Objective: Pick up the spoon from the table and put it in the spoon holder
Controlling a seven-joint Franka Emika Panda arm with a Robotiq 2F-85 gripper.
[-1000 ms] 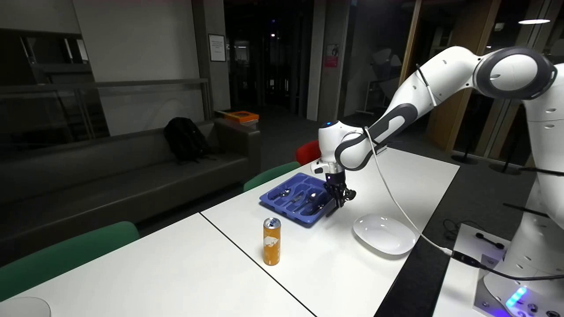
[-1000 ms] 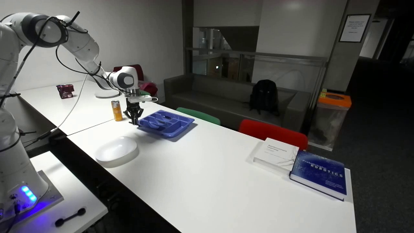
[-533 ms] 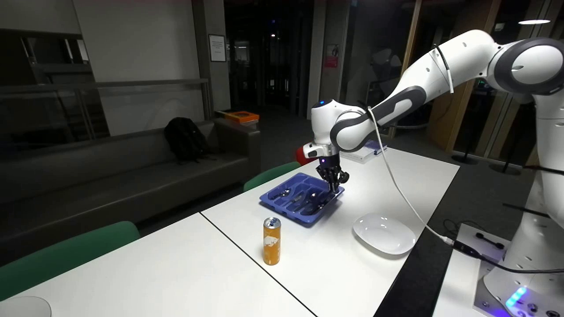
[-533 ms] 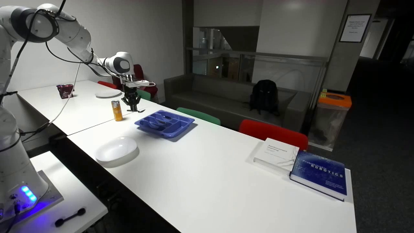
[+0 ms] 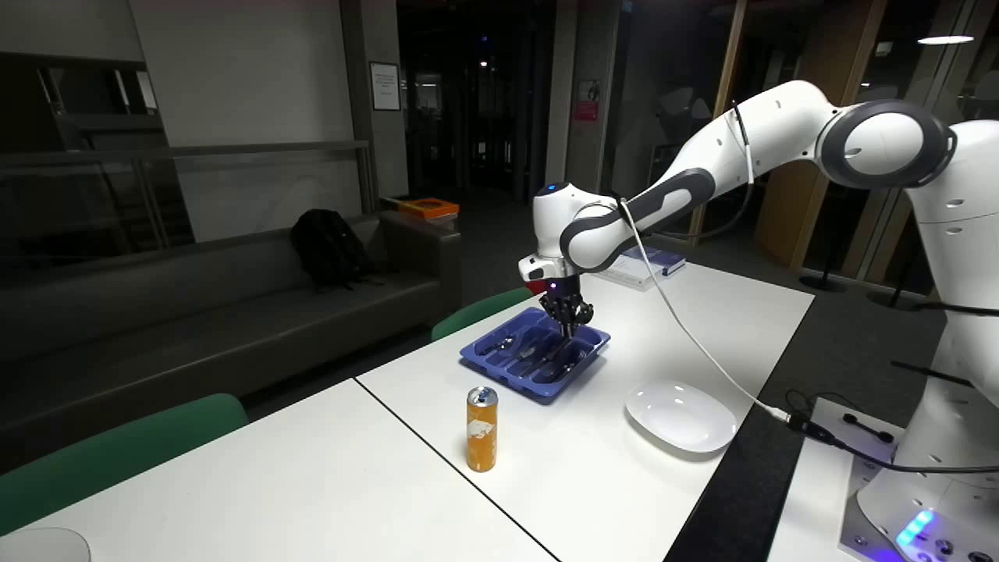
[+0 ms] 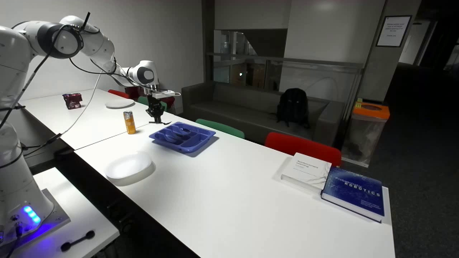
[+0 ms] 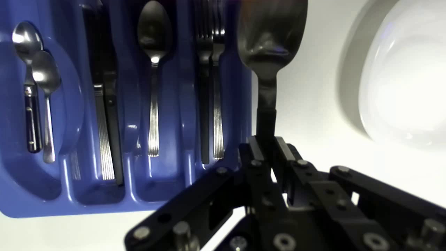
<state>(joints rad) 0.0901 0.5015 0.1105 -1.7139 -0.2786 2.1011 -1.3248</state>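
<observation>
White table all round, the tray sits put in an exterior view; the gripper has risen from beside it and swung toward it. In an exterior view the same lift shows: the gripper hangs above the table, near the tray. In the wrist view it clamps the spoon by the handle, bowl seen across the tray's edge. Picking looks done; placing probably wants more sideways travel.

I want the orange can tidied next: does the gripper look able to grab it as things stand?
Probably not: the gripper is shut on the spoon, and would likely have to let go before gripping the orange can.
</observation>
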